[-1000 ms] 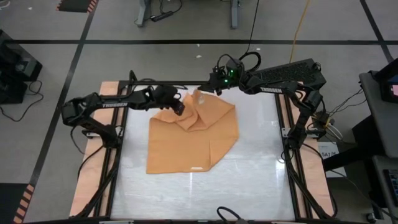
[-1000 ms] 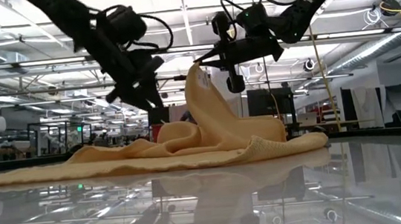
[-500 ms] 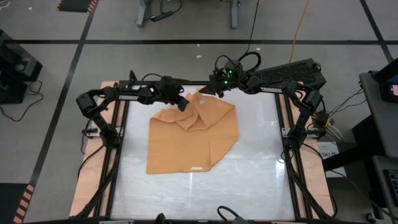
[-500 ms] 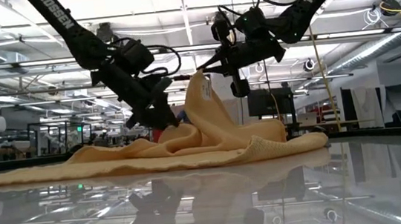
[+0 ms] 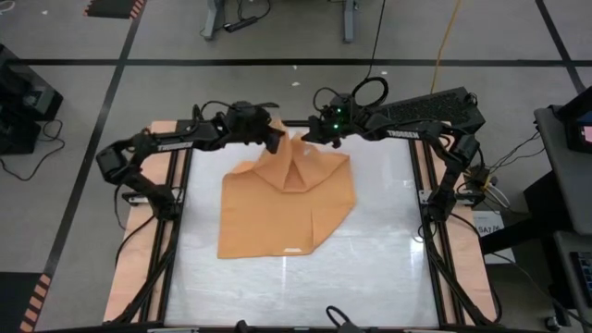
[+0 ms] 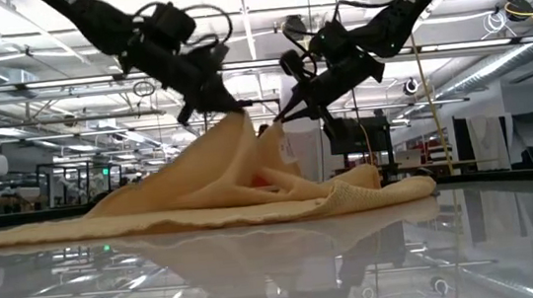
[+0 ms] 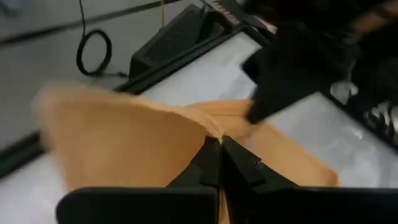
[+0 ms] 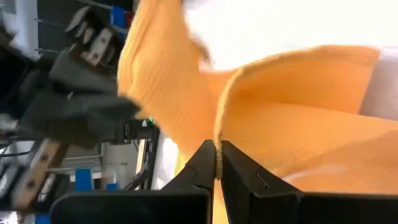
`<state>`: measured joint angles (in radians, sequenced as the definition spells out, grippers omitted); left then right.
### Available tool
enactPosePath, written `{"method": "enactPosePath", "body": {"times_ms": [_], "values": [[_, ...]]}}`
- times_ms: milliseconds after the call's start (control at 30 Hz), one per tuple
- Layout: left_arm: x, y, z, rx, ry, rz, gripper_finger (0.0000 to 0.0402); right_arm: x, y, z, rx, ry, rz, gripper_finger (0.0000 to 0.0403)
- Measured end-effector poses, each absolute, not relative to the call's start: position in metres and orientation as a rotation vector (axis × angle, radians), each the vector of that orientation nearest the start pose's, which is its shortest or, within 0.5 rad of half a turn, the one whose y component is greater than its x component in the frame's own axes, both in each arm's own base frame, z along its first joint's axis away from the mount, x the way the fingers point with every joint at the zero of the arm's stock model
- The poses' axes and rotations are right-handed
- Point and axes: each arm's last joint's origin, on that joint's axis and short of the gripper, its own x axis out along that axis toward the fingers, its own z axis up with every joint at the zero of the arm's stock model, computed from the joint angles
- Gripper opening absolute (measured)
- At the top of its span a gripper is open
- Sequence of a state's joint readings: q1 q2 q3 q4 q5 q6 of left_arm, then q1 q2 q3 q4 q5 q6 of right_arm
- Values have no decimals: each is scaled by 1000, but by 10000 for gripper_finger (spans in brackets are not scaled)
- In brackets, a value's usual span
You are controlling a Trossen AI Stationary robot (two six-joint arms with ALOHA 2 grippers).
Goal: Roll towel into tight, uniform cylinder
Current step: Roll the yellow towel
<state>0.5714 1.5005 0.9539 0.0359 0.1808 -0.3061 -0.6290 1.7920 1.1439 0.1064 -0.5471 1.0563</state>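
- Table (image 5: 370, 240): pale glossy top, spreading out below both grippers; workshop room behind.
- Towel (image 5: 277, 208): mostly flat on the table, far edge lifted into a peak between the grippers.
- Left gripper (image 5: 277, 141): clenched on the towel's raised edge.
- Right gripper (image 5: 306, 137): just beside it, pinching the same edge.
- White tag (image 5: 292, 250): on the towel's near edge, well apart from both grippers.
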Motion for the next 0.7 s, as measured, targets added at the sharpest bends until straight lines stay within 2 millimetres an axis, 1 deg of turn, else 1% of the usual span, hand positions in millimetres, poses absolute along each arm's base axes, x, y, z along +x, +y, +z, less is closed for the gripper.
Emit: {"method": "enactPosePath", "body": {"times_ms": [67, 167, 333, 400, 500, 633, 700], "values": [[281, 161, 246, -429, 475, 454, 5, 324, -216, 214, 1339, 372, -314, 9], [288, 143, 242, -355, 555, 442, 5, 326, -213, 214, 1334, 375, -306, 9], [303, 109, 237, -216, 611, 417, 5, 329, -210, 215, 1325, 375, -293, 8], [306, 100, 238, -177, 614, 421, 5, 329, -210, 215, 1333, 376, -295, 8], [312, 90, 234, -173, 623, 411, 5, 329, -210, 215, 1331, 376, -294, 8], [321, 82, 216, -188, 674, 391, 7, 328, -209, 214, 1311, 386, -287, 8], [325, 79, 209, -204, 687, 389, 15, 327, -211, 214, 1299, 390, -284, 8]]}}
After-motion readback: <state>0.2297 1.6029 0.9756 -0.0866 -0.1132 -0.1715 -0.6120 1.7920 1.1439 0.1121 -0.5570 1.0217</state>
